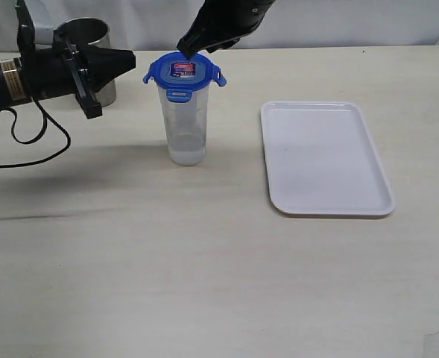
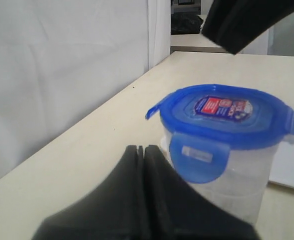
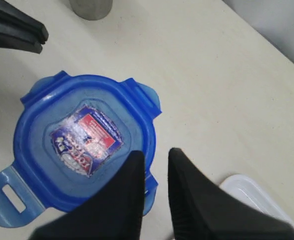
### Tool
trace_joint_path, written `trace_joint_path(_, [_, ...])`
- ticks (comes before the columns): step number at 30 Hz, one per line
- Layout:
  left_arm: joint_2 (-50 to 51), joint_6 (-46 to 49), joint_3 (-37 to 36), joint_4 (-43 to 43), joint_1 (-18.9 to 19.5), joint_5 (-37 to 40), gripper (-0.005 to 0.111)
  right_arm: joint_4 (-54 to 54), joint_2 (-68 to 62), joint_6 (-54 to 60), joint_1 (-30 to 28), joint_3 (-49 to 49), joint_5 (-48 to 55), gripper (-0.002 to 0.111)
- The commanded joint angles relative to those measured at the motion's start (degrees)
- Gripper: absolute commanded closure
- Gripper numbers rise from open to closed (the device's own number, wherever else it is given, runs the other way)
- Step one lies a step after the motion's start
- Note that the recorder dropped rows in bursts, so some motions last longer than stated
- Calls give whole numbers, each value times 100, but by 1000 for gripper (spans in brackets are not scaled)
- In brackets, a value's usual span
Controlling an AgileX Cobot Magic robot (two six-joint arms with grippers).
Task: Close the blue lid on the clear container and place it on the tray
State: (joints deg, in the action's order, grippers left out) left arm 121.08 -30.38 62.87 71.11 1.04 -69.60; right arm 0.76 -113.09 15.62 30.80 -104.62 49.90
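Tray (image 1: 327,201) lies flat on the table (image 1: 204,283) toward its right edge, nearest me. Further in, near the middle, I see the clear container (image 1: 184,127) standing upright, apart from the tray, with the blue lid (image 1: 184,73) seated on its mouth and its side flaps sticking out. My right tool (image 1: 185,49) hangs at the lid's far rim, spread by a narrow slit and pinching nothing I can see. My left tool (image 1: 132,58), pressed together, points at the lid from the left-edge side without touching it. A steel cup (image 1: 92,31) stands by the far edge.

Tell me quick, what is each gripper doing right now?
Left gripper: closed, empty.
Right gripper: slightly open at the blue lid's edge; no grip visible.
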Motion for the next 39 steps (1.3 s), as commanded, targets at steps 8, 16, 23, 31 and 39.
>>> trace_joint_path(8, [-58, -311, -289, 937, 424, -37, 107, -294, 709, 282, -412, 601, -907, 90])
trace_joint_path(16, [-58, -247, -483, 1053, 424, -37, 81, -605, 1366, 606, -712, 1893, -1951, 90])
trace_joint_path(23, [-45, -698, -483, 1067, 424, -37, 18, -659, 1578, 620, -807, 2172, -2047, 90])
trace_joint_path(31, [465, -397, -483, 834, 213, -37, 18, -737, 1578, 672, -807, 2172, -2024, 90])
trace_joint_path(39, [635, 230, -483, 188, -494, -8, 18, -761, 1578, 603, -807, 2172, -2004, 90])
